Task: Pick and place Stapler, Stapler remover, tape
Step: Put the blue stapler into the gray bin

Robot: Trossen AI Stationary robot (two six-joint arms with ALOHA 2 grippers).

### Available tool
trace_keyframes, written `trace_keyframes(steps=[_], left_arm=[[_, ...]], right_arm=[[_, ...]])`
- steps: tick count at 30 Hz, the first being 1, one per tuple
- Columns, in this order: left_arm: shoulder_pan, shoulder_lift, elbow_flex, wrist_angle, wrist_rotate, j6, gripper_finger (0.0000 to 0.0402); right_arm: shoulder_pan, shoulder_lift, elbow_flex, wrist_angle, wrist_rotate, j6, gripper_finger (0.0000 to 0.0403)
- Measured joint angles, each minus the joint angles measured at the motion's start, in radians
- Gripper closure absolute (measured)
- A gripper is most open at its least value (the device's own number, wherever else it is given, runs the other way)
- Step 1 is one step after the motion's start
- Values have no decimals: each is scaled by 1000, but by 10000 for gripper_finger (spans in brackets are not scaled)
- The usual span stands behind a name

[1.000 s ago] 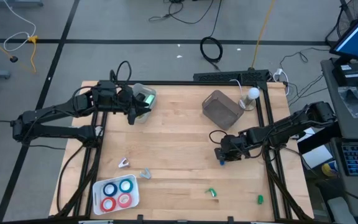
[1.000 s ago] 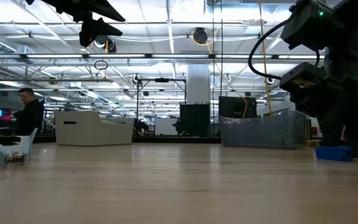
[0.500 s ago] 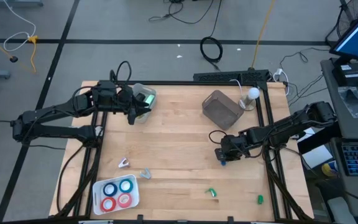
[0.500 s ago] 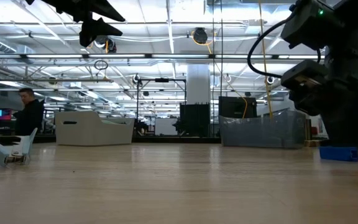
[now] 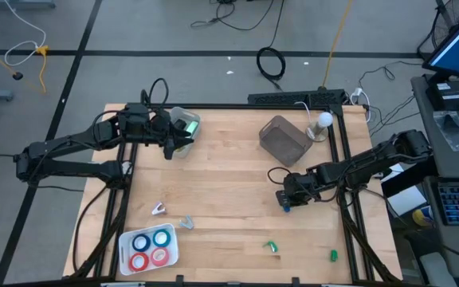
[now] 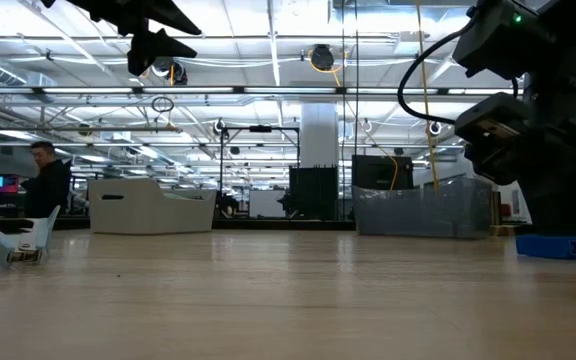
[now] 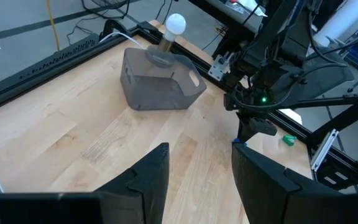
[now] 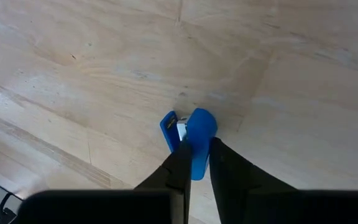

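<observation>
The blue stapler (image 8: pixel 194 134) lies on the wooden table near its right side, and my right gripper (image 8: pixel 196 163) is shut on it. In the high view the right gripper (image 5: pixel 285 201) covers most of the stapler (image 5: pixel 285 209). In the low view the stapler (image 6: pixel 546 246) sits flat on the tabletop. Two blue and two red tape rolls (image 5: pixel 150 247) lie in a white tray at the near left corner. A small pale staple remover (image 5: pixel 158 209) lies on the table above the tray. My left gripper (image 5: pixel 170 146) hovers open, high over the far left. My right gripper pinches the stapler's rounded end (image 8: pixel 197 155) between its two fingers, coming from above and pointing down. The blue body reaches out past the fingertips and rests on the table.
A grey bin (image 5: pixel 285 139) stands at the far right, with a white bulb (image 5: pixel 323 121) behind it. A clear container holding something green (image 5: pixel 184 126) sits beside the left gripper. Small green pieces (image 5: pixel 271 247) (image 5: pixel 333 256) and another small pale piece (image 5: pixel 186 222) lie near the near edge.
My right gripper has shifted slightly toward the table's right edge, and the blue stapler has slid a little that way along the tabletop.
</observation>
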Motion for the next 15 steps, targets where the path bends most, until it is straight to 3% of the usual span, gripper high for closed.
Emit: trace_keyframes(steps=[9,15], left_arm=[[-26,0,0,0,10,-74,229],[-84,64,0,62,28,-118,229]], right_arm=[[0,-91,-5,18,66,-7,370],[-1,-172,-4,118,144,-36,373]])
